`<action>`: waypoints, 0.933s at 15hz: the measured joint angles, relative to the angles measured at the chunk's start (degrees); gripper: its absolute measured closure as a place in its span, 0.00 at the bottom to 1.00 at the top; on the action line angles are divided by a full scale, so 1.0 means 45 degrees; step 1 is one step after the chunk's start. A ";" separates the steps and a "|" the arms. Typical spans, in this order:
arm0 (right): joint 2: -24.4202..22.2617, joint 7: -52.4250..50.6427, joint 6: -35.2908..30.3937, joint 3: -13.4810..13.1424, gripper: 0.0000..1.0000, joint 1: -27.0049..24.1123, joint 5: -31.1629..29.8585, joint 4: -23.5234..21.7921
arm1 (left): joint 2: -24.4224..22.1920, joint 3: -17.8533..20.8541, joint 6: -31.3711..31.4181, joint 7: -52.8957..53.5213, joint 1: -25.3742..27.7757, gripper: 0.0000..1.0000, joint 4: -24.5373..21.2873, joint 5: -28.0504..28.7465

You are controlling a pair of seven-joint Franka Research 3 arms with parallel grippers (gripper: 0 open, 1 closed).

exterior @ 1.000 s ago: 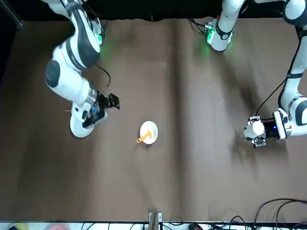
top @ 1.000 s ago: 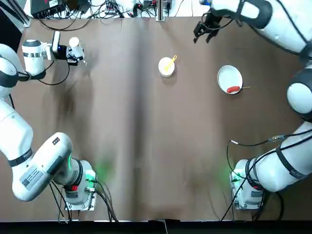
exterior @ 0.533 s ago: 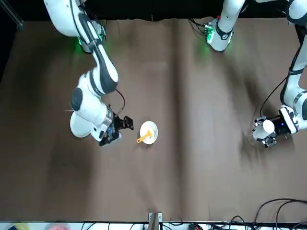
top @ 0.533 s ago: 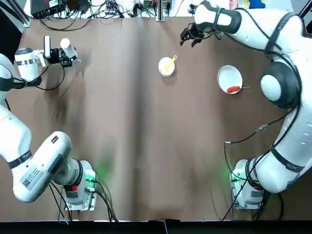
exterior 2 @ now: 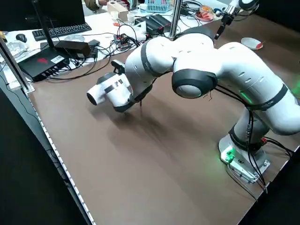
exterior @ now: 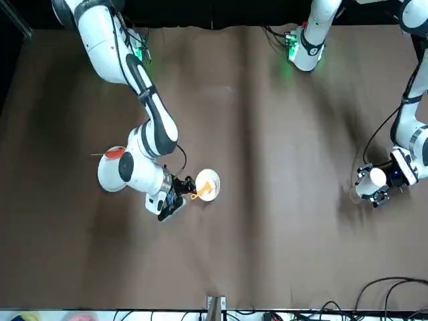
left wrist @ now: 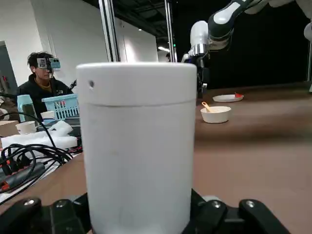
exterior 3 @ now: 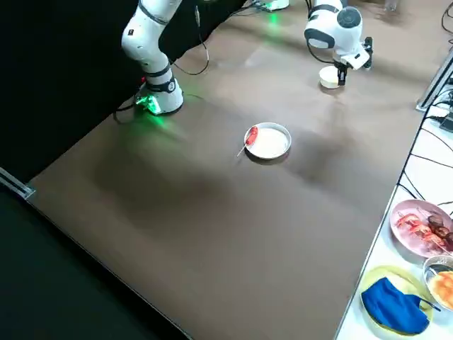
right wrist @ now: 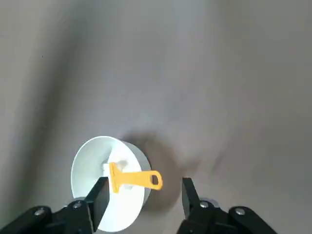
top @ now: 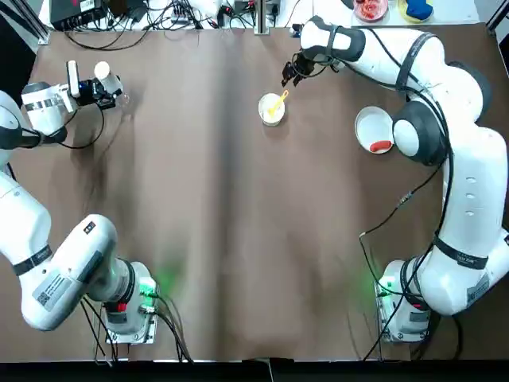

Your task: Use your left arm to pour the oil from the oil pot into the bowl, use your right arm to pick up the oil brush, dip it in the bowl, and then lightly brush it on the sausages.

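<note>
In the top view, the left claw (top: 106, 94) was well to the left of the bowl (top: 266, 119), gripping the bottle (top: 110, 79). The right claw (top: 289, 78) hung just beyond the bowl. To the bowl's right, a plate (top: 371, 119) held one red sausage (top: 381, 146). The bowl and the plate sat on a brown surface (top: 191, 239).

In the left wrist view, the bottle stood roughly upright between the claw's two fingers, apart from the bowl.

In the right wrist view, the right claw was open over the bowl, gripping nothing. The brush (right wrist: 134, 179) leaned in the bowl, its orange handle over the rim. The step in hand looked like picking it up: best to centre the fingers on the handle, close gently, then lift straight up so that the bowl would not tip.
</note>
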 joint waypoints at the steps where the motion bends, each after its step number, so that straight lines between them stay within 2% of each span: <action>1: 0.0176 -0.0156 -0.0006 0.0150 0.33 -0.0082 0.0166 0.0078 | 0.0001 0.0000 0.0000 0.0074 -0.0012 0.46 0.0000 0.0000; 4: 0.0544 -0.0668 -0.0038 0.0692 0.37 -0.0529 0.0726 0.0167 | 0.0111 0.0000 0.0000 0.0523 -0.0030 0.46 -0.0010 0.0000; 5: 0.0621 -0.0764 -0.0072 0.0883 0.42 -0.0721 0.0924 0.0174 | 0.0177 0.0002 0.0000 0.0612 -0.0030 0.46 -0.0011 0.0000; 6: 0.0698 -0.0826 -0.0127 0.1049 0.43 -0.0884 0.1123 0.0181 | 0.0230 0.0005 0.0000 0.0656 -0.0029 0.46 -0.0011 0.0000; 10: 0.0946 -0.0896 -0.0166 0.1230 0.50 -0.1117 0.1611 0.0204 | 0.0265 0.0018 0.0000 0.0674 -0.0010 0.46 0.0000 -0.0001; 11: 0.0992 -0.0897 -0.0169 0.1248 0.51 -0.1127 0.1669 0.0223 | 0.0264 0.0026 0.0000 0.0674 0.0001 0.41 0.0003 -0.0008; 13: 0.1060 -0.0898 -0.0170 0.1276 0.54 -0.1129 0.1710 0.0240 | 0.0264 0.0028 -0.0018 0.0674 0.0010 0.23 0.0012 -0.0055; 14: 0.1101 -0.0901 -0.0171 0.1293 0.59 -0.1129 0.1724 0.0240 | 0.0264 0.0028 -0.0027 0.0673 0.0008 0.04 0.0028 -0.0074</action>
